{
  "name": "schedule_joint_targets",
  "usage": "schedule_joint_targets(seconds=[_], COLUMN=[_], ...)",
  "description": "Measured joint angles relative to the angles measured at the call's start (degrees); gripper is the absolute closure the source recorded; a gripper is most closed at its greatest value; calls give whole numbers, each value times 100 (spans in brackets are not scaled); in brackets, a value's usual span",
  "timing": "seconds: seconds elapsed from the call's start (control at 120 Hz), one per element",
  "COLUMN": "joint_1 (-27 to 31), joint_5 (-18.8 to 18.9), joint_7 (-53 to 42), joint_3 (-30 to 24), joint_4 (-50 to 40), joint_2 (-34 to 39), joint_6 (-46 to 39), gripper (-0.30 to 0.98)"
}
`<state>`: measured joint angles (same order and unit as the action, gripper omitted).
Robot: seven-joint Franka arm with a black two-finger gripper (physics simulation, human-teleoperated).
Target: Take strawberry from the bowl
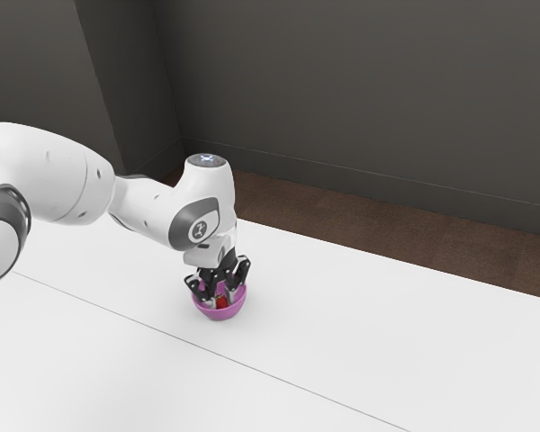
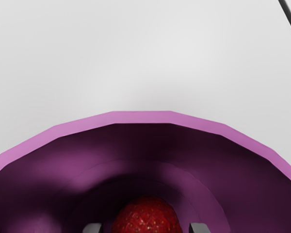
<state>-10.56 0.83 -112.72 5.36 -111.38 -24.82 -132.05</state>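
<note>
My gripper (image 1: 222, 298) points down into the purple bowl (image 1: 220, 314), its two fingers standing open on either side of the red strawberry (image 1: 221, 303). In the wrist view the strawberry (image 2: 147, 216) lies low inside the bowl (image 2: 140, 117). There the tips of my gripper (image 2: 146, 228) flank the fruit, with a narrow gap on each side. The strawberry's lower part is cut off by that view's edge.
The bowl stands on a white table (image 1: 360, 333) crossed by a thin dark seam. Beyond the table's far edge are a brown floor (image 1: 342, 205) and a dark wall (image 1: 369, 90).
</note>
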Motion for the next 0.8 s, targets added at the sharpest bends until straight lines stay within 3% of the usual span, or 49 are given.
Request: schedule_joint_targets(seconds=[0.4, 0.633, 0.8], joint_1=[-106, -805, -958], joint_5=[2, 20, 22], joint_7=[-26, 185, 387], joint_3=[0, -54, -130], joint_4=[-110, -544, -537], joint_2=[547, 1149, 902], joint_6=[-26, -32, -43], gripper=[59, 60, 61])
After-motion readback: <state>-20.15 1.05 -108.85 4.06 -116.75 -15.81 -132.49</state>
